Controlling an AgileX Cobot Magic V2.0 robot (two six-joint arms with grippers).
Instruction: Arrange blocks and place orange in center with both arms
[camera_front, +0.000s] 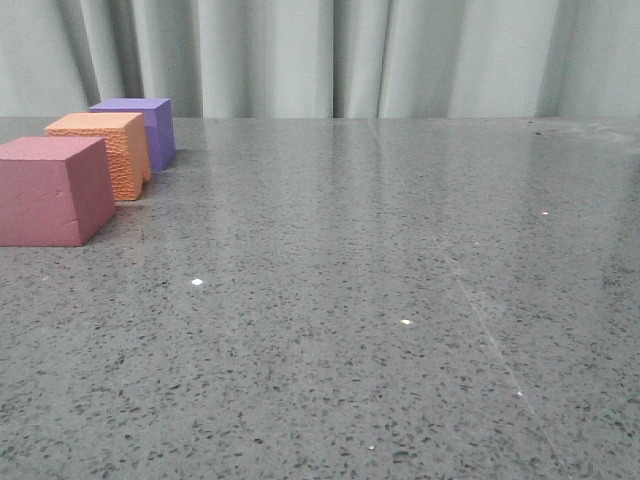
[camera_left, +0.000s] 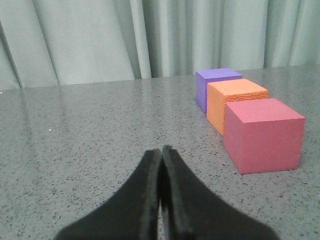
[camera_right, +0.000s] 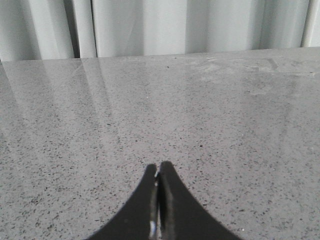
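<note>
Already lined up: orange block (camera_front: 100, 152) sits between pink (camera_front: 52, 190) and purple (camera_front: 135, 128) near the desk's (camera_front: 380, 300) left edge.
Both arms' fingers (camera_left: 161, 170) (camera_right: 158, 182) are pressed together, empty; little remains.

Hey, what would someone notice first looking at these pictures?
Three cubes in a row at the table's far left: pinkish-red cube nearest, orange cube in the middle, purple cube farthest. The rest of the grey speckled tabletop is bare. Left gripper and right gripper are both shut, holding nothing.
</note>
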